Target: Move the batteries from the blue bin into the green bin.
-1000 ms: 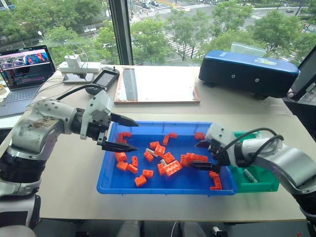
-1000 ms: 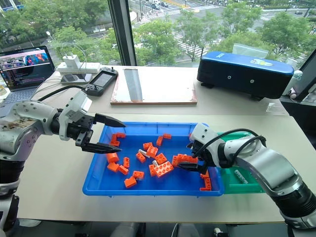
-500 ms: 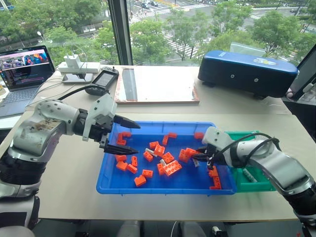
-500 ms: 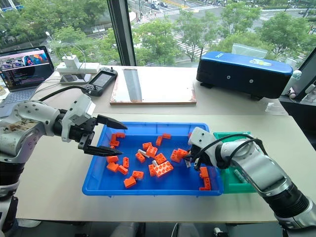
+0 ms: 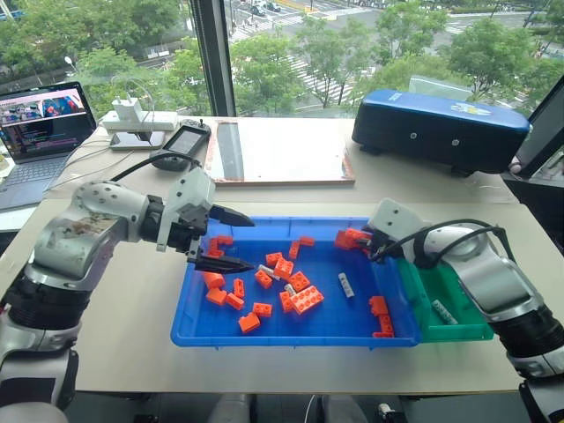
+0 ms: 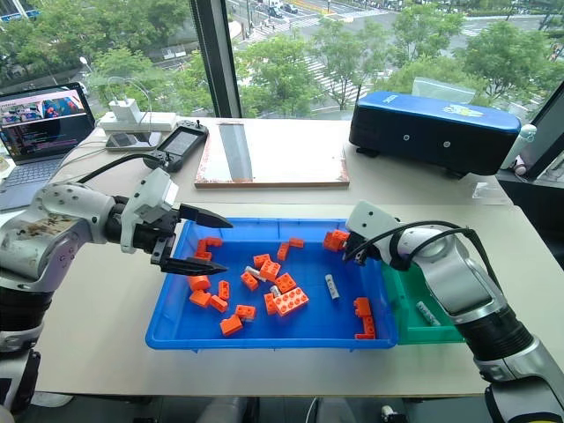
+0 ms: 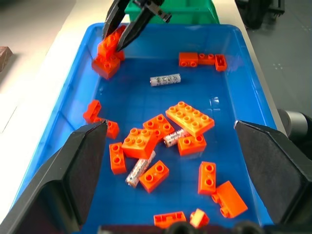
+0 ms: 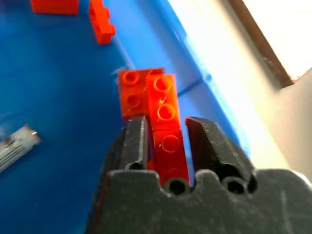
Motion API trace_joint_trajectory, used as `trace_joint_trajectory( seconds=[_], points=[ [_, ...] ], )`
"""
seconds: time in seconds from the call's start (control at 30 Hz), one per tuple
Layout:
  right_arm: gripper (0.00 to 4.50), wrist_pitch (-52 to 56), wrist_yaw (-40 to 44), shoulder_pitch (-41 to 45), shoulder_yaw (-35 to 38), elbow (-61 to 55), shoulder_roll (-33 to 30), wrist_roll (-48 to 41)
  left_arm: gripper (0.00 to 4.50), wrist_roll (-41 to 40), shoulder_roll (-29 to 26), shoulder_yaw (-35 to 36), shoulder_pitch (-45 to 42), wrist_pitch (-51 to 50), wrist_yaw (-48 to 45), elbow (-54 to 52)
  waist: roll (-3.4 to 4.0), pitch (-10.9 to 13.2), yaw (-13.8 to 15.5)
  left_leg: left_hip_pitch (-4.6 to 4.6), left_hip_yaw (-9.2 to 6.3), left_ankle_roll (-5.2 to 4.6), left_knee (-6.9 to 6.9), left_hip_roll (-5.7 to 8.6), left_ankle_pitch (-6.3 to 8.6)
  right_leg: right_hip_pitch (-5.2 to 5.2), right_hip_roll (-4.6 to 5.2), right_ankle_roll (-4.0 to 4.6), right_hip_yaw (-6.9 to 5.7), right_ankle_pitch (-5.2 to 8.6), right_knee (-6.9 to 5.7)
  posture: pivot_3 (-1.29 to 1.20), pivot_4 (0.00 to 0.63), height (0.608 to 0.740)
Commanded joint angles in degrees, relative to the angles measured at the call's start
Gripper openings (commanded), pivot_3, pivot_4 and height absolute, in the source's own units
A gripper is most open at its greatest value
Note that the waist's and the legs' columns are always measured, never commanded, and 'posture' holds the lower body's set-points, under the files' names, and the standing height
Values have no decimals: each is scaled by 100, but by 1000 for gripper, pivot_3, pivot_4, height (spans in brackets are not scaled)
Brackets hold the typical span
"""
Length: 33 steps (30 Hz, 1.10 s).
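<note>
The blue bin (image 5: 291, 339) lies on the table with orange bricks scattered in it. One battery (image 5: 345, 285) lies bare in its right half, and two more (image 7: 138, 168) (image 7: 174, 138) sit among the bricks in the middle. The green bin (image 5: 458, 300) stands against the blue bin's right end, with a battery (image 5: 443, 312) inside. My right gripper (image 5: 359, 240) is at the blue bin's far right corner, shut on an orange brick (image 8: 165, 126) joined to others. My left gripper (image 5: 250, 241) hangs open over the bin's left part, holding nothing.
A dark-blue hard case (image 5: 441, 128) stands at the back right. A wooden board (image 5: 278, 150) lies behind the blue bin. A laptop (image 5: 44, 123), a charger and a handheld device (image 5: 185, 141) are at the back left.
My right gripper moved the orange brick cluster from the bin's middle right to its far right corner and closed on it. A battery now lies uncovered there. The left arm stayed still.
</note>
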<state>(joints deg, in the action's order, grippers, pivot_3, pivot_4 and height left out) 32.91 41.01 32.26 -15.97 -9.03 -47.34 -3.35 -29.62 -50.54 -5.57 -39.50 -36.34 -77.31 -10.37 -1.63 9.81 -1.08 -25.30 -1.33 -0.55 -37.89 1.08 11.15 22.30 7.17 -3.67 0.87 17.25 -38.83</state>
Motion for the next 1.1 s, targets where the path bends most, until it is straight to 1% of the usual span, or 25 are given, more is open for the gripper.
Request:
trace_joint_trajectory(
  seconds=[0.03,0.07,0.1,0.13,0.17,0.2,0.3,0.43,0.53,0.77,1.1],
  points=[
    [3070,-36,106,128,309,-194,-8,3,4500,-42,-69,153,-83,25,18,-92,0,0,3,0,0,0,0,0,0,0,0,0,0,0,0,0,150,732],
    [3389,18,169,151,403,-273,-57,-51,4500,-33,-75,149,-76,33,14,-83,0,0,4,0,0,0,0,0,0,0,0,0,0,0,0,0,150,732],
    [3849,100,239,173,526,-375,-82,-159,4500,-36,-76,147,-72,26,14,-78,0,0,6,0,0,0,0,0,0,0,0,0,0,0,0,0,150,732],
    [3944,256,337,195,678,-519,-100,-327,4500,-33,-77,142,-61,25,16,-80,0,0,7,0,0,0,0,0,0,-1,0,0,0,0,1,0,150,732],
    [4392,374,436,207,772,-634,-125,-438,4500,-22,-79,133,-52,35,14,-77,1,1,7,0,0,0,0,0,0,-1,0,0,0,0,1,0,150,732],
    [4452,652,620,186,867,-829,-167,-673,4500,-17,-77,126,-45,40,13,-74,1,1,9,-1,0,0,0,0,0,-1,0,0,0,0,1,0,150,732],
    [4452,1444,1193,-66,881,-1508,-413,-1324,4500,-26,-69,113,-44,21,4,-65,1,1,11,0,-1,0,0,-1,0,-2,0,0,-1,0,1,0,150,732],
    [4452,2308,1262,-327,756,-2165,-280,-1969,4500,-29,-54,89,-69,23,-24,-46,0,0,15,0,-5,-1,0,-2,0,-6,0,0,-5,0,5,0,150,732],
    [4452,2659,1130,-457,470,-2356,-268,-2000,4500,-8,-43,72,-83,60,-44,-26,0,0,4,0,-4,-1,0,-1,0,-4,0,0,-3,0,2,0,150,732],
    [4452,3224,566,-442,120,-2363,-21,-1923,4500,7,-69,76,-54,76,-84,-41,0,0,9,0,-4,0,0,0,0,-4,0,0,-3,0,1,0,150,732],
    [4452,3943,87,-252,126,-2326,33,-2006,4500,50,-73,81,-48,123,-98,-12,0,0,11,0,-4,0,0,1,0,-3,0,0,-3,0,0,0,150,732]
  ],
)
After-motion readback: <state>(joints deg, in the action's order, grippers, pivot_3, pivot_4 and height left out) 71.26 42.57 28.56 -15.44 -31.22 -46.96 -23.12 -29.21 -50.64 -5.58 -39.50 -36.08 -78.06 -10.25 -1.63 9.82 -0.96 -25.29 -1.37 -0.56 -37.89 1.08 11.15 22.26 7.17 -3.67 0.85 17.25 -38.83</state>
